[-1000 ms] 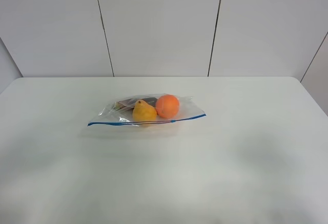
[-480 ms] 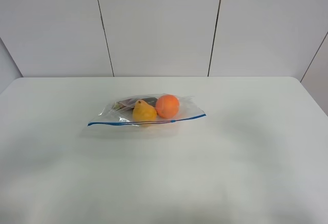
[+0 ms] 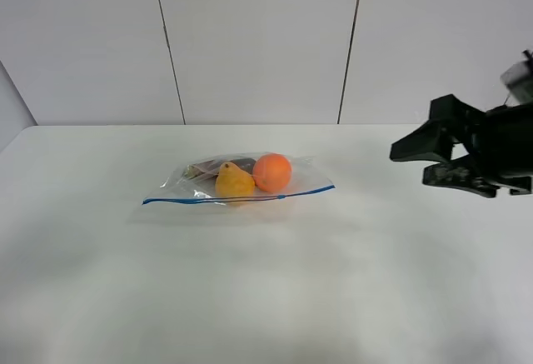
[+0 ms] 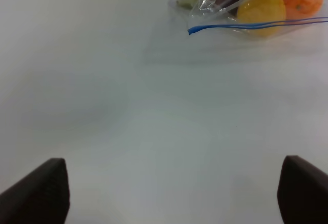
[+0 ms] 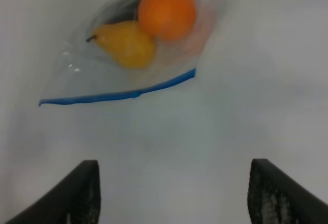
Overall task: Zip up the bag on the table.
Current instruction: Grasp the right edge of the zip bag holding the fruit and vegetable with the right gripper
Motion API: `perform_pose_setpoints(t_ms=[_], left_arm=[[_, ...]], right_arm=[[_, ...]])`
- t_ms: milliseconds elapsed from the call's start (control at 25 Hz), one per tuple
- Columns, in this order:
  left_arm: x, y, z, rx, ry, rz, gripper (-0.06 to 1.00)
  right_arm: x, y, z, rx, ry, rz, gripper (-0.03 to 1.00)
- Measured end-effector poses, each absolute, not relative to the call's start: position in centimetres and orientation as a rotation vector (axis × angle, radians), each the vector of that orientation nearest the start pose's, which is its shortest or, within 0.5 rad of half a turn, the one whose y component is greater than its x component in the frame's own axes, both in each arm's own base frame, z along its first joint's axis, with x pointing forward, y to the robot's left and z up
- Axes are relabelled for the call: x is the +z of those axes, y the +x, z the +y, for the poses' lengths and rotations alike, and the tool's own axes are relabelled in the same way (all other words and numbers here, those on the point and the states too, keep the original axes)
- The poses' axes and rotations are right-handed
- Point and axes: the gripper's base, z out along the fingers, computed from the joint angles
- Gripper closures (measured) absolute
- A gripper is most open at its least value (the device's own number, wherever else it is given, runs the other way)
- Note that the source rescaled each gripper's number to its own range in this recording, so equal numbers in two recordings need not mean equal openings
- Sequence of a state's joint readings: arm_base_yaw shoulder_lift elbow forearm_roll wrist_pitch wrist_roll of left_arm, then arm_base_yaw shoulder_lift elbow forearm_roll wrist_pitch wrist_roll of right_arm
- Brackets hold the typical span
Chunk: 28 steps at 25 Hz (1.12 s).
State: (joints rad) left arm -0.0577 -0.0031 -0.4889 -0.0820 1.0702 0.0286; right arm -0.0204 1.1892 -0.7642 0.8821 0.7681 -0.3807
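The bag lies flat near the middle of the tabletop, its blue zip strip along the edge facing the robot. Through the clear plastic show an orange, a yellow pear touching it, and something dark behind them that I cannot identify. In the left wrist view the strip reads as two thin blue lines running close together, so the seal looks not yet pressed shut, though whether a slider sits on it is too small to tell

The right pincer hangs above the tabletop well to the right of the bag, released, its jaws spread and holding nothing. The left pincer appears only in its own wrist view, likewise spread wide and empty, with the left end of the strip well ahead of it

I judge this as the approach step, with nothing touching the bag. The next move probably calls for one pincer to pin an end of the strip while the other closes on it and runs along its length, keeping low enough to clear the bulging fruit
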Motion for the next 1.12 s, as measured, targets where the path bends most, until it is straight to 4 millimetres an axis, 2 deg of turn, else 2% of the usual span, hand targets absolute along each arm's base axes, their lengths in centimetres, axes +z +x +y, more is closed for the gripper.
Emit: perform_pose_setpoints(t_ms=[160,280,600,720,960,1120], left_arm=[[27.4,-0.5,-0.6,-0.117,0.093,2.059,-0.06],[27.4,-0.5,-0.6,-0.117,0.093,2.059,-0.06],[27.4,-0.5,-0.6,-0.117,0.093,2.059,-0.06],[27.4,-0.5,-0.6,-0.117,0.093,2.059,-0.06],[27.4,-0.5,-0.6,-0.117,0.093,2.059,-0.06],[27.4,-0.5,-0.6,-0.117,0.093,2.059,-0.06]], right_arm=[[24.3,25.3,5.0,0.973,0.241,2.495,0.14],[22.0,26.7,5.7,1.073,0.271,2.526,0.14],[16.9,28.6,8.9,1.087,0.236,2.619,0.14],[16.3,29.7,9.1,1.083,0.235,2.623,0.19],[17.2,32.2,9.4,1.089,0.219,2.562,0.23],[16.9,33.3,9.6,1.098,0.233,2.561,0.24]])
